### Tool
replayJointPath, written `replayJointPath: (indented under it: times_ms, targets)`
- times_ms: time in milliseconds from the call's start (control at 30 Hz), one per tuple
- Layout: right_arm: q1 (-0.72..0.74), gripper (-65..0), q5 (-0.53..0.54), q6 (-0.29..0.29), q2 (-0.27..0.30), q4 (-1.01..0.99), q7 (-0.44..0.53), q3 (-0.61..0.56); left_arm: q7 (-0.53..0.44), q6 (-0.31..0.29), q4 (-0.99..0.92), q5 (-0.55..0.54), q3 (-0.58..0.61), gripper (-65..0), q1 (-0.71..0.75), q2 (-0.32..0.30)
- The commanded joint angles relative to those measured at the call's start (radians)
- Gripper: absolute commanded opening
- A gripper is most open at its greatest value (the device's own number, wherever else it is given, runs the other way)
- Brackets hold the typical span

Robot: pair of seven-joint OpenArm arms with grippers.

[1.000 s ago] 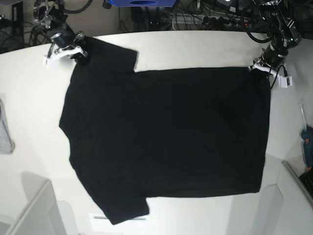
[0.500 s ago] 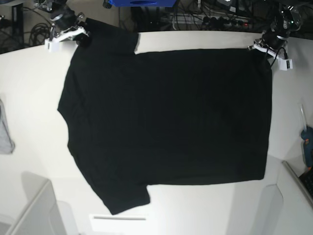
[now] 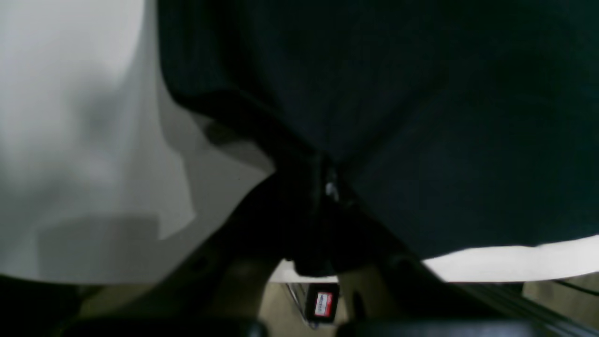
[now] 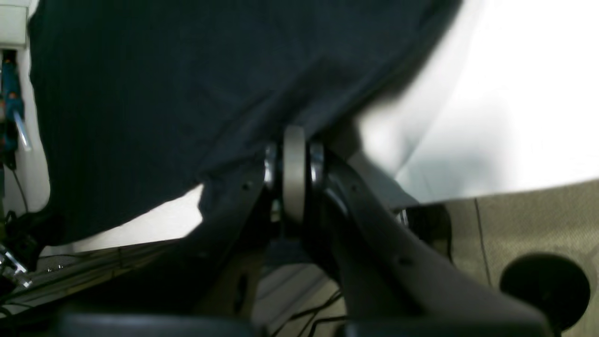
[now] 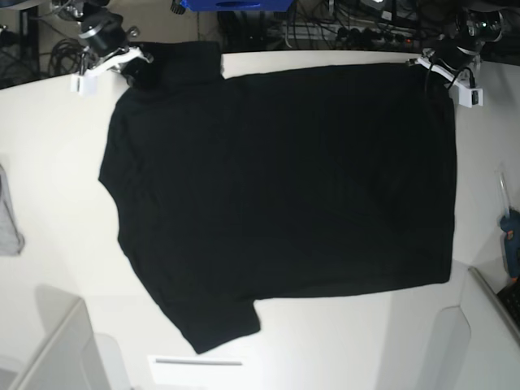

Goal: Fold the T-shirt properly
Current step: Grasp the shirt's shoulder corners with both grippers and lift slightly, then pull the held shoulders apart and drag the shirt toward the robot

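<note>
The T-shirt [image 5: 284, 179] is plain black with no print showing, pinched in the dark right gripper [image 5: 140, 71] and the dark left gripper [image 5: 428, 68], both backed by white parts. Under it the table [image 5: 49, 146] is white. Well off from the right gripper lies a grey cloth [image 5: 8, 219], and well off from the left gripper a teal tool [image 5: 510, 236].

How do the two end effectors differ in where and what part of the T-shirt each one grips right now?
The right end effector pinches the T-shirt at its sleeve and shoulder end; the left end effector pinches the corner of the straight hem end. In the base view the right one sits at the table's far left and the left one at its far right. Both are shut on black cloth along the table's far edge.
</note>
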Motion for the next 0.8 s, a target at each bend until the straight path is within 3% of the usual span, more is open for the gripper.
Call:
replayJointPath:
  times_ms: [0,167,333,467,567,767]
  targets:
    - [-0.006,-65.0,0.015,0.012,0.010,0.028,0.015,0.005,-0.010,0.000,0.031,-0.023,-0.007,-65.0,0.010,0.002]
    - [0.059,-65.0,0.015,0.012,0.013,0.034,0.011,0.005,-0.010,0.004,0.042,-0.129,-0.008,-65.0,0.004,0.005]
    - [0.120,-65.0,0.015,0.011,0.013,0.034,-0.015,0.005,-0.010,0.007,0.040,-0.150,-0.008,-65.0,-0.039,0.007]
    - [0.209,-65.0,0.015,0.009,0.013,0.034,-0.116,0.034,-0.010,0.096,0.046,-0.158,-0.008,-65.0,-0.072,0.007]
    - [0.283,-65.0,0.015,0.008,0.013,0.029,-0.184,0.054,-0.010,0.118,0.036,-0.152,-0.008,-65.0,-0.108,0.005]
    - [0.401,-65.0,0.015,-0.069,0.013,-0.011,-0.247,0.054,-0.010,0.133,-0.013,-0.150,-0.007,-65.0,-0.177,0.005]
